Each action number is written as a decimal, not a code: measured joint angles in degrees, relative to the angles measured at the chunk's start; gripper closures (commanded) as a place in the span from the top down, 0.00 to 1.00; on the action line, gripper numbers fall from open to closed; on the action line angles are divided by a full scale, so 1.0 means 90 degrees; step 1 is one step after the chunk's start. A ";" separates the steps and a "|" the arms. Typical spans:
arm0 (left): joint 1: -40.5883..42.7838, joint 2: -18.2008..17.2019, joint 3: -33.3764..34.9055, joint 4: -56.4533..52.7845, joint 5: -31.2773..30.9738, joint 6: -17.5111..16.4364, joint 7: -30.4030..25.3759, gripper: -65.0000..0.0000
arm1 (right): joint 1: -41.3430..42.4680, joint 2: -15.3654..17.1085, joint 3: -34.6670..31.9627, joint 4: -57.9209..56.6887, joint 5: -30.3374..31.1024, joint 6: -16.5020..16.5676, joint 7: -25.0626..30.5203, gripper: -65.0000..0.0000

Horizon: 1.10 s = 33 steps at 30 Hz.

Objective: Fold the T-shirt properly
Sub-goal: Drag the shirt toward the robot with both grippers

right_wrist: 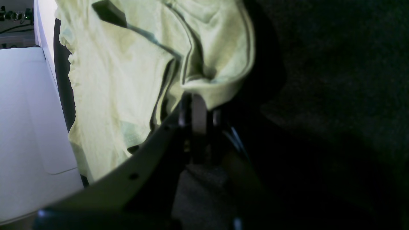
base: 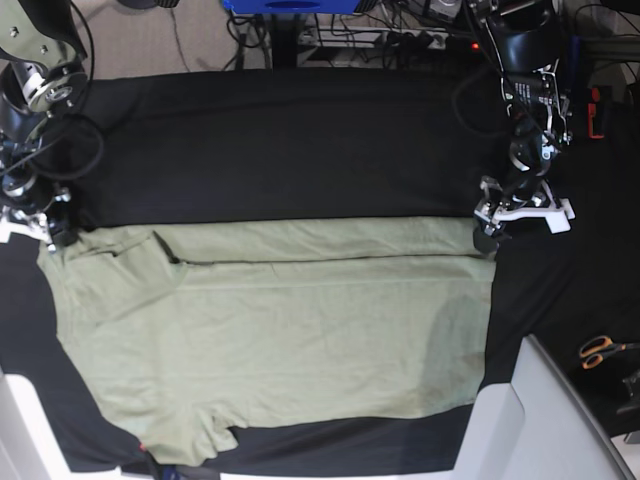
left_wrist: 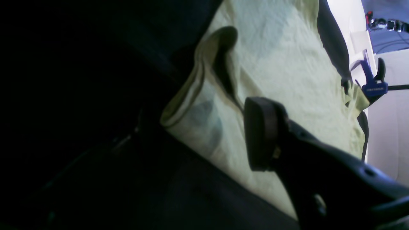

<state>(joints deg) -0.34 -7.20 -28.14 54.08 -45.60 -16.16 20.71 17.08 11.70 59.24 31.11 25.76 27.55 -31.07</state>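
Observation:
The pale green T-shirt [base: 280, 340] lies spread on the black tablecloth [base: 300, 140], its far edge folded toward the front. My right gripper [base: 52, 232] is at the shirt's far left corner. In the right wrist view its fingers [right_wrist: 198, 105] are shut on a bunched fold of the T-shirt [right_wrist: 127, 64]. My left gripper [base: 488, 232] is at the far right corner. In the left wrist view one padded finger [left_wrist: 262, 134] rests over the T-shirt [left_wrist: 281, 64], well apart from the dark side where the other finger is hidden. The folded edge lies in that gap, unpinched.
Orange-handled scissors [base: 600, 350] lie on the cloth at the right. White panels [base: 540, 420] rise at the front right corner, and another at the front left. A blue clamp [left_wrist: 374, 86] grips the table edge beyond the shirt. Cables and gear crowd the back edge.

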 measured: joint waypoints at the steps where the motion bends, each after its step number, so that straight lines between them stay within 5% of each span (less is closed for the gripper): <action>1: -0.0005 0.0039 0.0000 0.0000 -0.0010 0.0012 -0.0039 0.57 | 0.0002 0.0000 0.0000 0.0000 0.0000 0.0000 0.0002 0.00; 11: -0.0284 0.0219 0.0010 -0.0036 0.0498 0.0061 0.0029 0.53 | 0.0000 0.0002 0.0000 0.0000 0.0000 0.0005 -0.0002 0.00; 13: -0.0335 0.0231 0.0010 -0.0138 0.0583 0.0070 0.0041 0.35 | 0.0002 0.0007 0.0000 0.0000 0.0000 0.0005 -0.0002 0.00; 15: -0.0367 0.0231 -0.0012 -0.0330 0.0578 0.0080 0.0017 0.05 | 0.0000 0.0015 0.0000 0.0000 0.0000 0.0005 -0.0022 0.00; 16: -0.0369 0.0233 -0.0027 -0.0401 0.0578 0.0090 0.0034 0.00 | 0.0000 0.0015 -0.0002 0.0000 -0.0002 0.0007 -0.0024 0.00; 23: -0.0357 0.0216 0.0029 -0.0155 0.0724 0.0155 0.0328 0.00 | -0.0005 0.0017 -0.0029 0.0039 -0.0002 0.0007 -0.0087 0.00; 29: 0.0389 0.0112 0.0017 0.0882 0.0748 0.0197 0.1122 0.00 | -0.0454 -0.0129 -0.0053 0.1110 -0.0090 0.0236 -0.0950 0.00; 33: 0.0889 0.0085 0.0007 0.1353 0.0738 0.0238 0.1134 0.00 | -0.0794 -0.0359 -0.0041 0.2118 -0.0206 0.0260 -0.1661 0.00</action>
<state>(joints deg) 7.66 -6.44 -28.08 66.26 -38.96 -14.02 30.92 9.93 8.47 58.87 50.17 23.90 29.89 -46.02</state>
